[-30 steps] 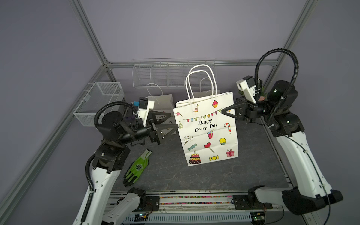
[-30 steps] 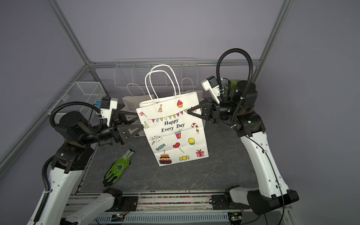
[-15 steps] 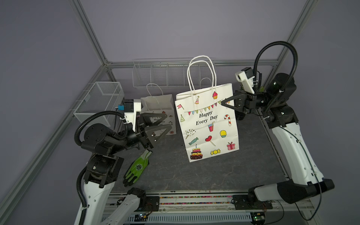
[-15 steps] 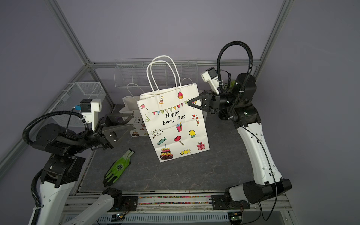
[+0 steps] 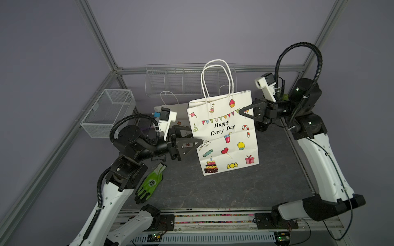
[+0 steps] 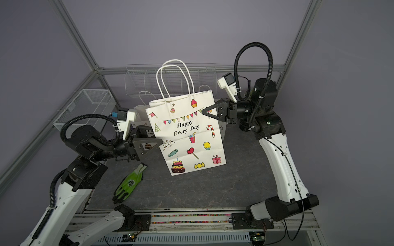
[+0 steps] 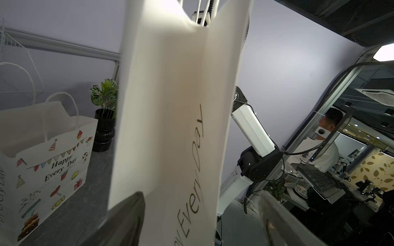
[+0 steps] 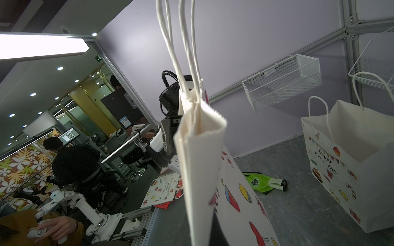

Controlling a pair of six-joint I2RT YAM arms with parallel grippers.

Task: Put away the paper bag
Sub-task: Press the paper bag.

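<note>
We see the "Happy Every Day" paper bag (image 5: pixel 223 136) upright between the two claws, and it is not put away yet. The right claw (image 5: pixel 242 111) is clamped on the bag's side edge, a little under the top rim, and from the right wrist view the bag's mouth is pressed nearly flat in front of this claw. The left claw (image 5: pixel 196 137) has its jaws apart, one finger (image 7: pixel 128 221) on each side of the bag's opposite edge, lower down than the right claw's grip. We do not see its fingers pressing the paper. We cannot tell if the bag's bottom touches the table (image 5: pixel 234 191) or hangs just above it.

So, in our judgement, the first part is not all done: the bag is taken but not yet fully flattened. What is left is the rest of the flattening, the second grip, the carrying, and the release. The likely place is the wire rack (image 5: pixel 183 81) on the wall, behind both claws and higher, but the pictures do not confirm this. Another open printed bag (image 7: pixel 47 153) stands just behind the left claw, and a green glove (image 5: pixel 150 184) lies below that claw's wrist. Both are apart from the carried bag.
</note>
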